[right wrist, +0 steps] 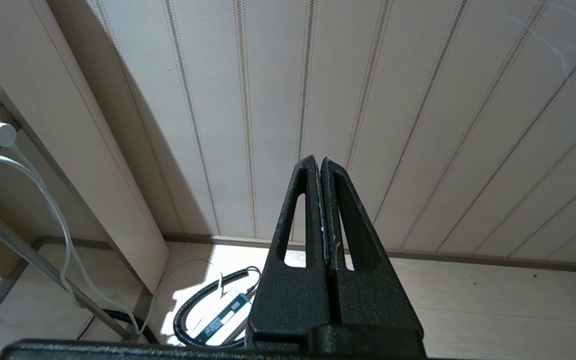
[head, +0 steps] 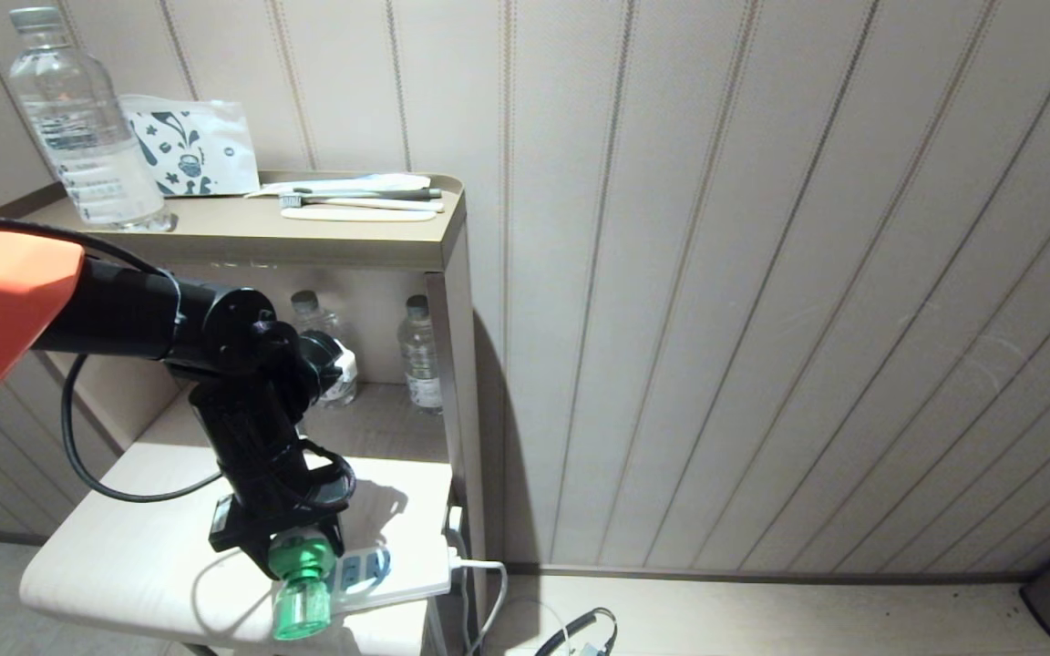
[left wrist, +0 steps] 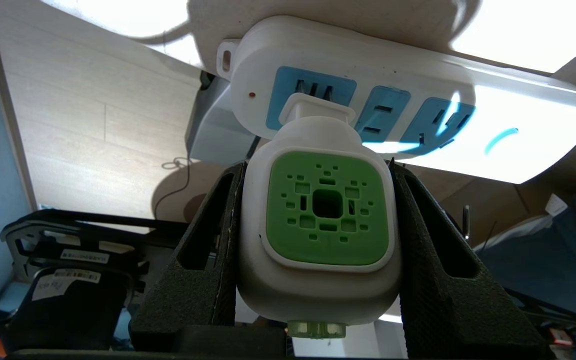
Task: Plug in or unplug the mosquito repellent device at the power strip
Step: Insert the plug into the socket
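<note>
- You are gripping the mosquito repellent device (left wrist: pixel 320 235) in the left gripper (left wrist: pixel 318 165), jaws half-open and pressing its white sides; keep that squeeze even so it is not twisting.
- Its plug is meeting the end socket of the power strip (left wrist: pixel 518 125), at twelve o'clock from the green face; I judge you are needing a straight move along the prongs.
- Farther off, the right gripper (right wrist: pixel 320 170) is idling with jaws pressed together, facing the wall.

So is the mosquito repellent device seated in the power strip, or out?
Cannot tell. The white, green-faced repellent device has its plug stub against the white strip's end blue socket; the prongs are hidden.
</note>
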{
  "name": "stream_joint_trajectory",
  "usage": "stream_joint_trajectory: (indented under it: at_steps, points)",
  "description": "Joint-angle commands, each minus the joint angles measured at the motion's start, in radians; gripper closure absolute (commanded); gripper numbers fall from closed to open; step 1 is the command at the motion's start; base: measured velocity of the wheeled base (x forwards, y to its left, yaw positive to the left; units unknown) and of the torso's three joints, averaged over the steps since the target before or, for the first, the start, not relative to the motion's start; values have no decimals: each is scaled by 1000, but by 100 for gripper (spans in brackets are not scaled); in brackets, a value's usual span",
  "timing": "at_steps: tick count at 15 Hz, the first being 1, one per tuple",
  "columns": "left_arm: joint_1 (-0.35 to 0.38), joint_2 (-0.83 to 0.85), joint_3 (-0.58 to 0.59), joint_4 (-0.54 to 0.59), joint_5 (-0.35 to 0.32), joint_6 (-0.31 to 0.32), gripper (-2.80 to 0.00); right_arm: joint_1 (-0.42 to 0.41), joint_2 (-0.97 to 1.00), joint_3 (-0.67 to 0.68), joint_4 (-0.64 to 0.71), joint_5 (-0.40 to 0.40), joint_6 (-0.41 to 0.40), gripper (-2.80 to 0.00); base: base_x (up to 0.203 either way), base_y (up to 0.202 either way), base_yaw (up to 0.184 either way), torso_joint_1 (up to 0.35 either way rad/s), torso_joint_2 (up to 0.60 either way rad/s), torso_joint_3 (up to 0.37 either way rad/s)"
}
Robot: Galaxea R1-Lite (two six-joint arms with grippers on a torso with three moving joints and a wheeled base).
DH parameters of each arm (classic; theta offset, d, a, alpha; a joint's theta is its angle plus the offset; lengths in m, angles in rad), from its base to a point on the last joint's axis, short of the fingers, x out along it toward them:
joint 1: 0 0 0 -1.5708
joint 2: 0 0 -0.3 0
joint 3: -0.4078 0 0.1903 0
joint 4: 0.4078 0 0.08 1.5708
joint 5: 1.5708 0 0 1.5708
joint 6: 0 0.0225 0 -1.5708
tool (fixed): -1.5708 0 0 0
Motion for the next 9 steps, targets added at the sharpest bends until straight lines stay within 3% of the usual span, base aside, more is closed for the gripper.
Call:
stream_joint_trajectory:
  at_steps: [1,9]
  points:
    - [9,5,-3,4,6,-4,0,0,0,0,0,0,0,0,0,0,0,0,0,0]
    - [25,1,-5,5,9,4,0,0,0,0,0,0,0,0,0,0,0,0,0,0]
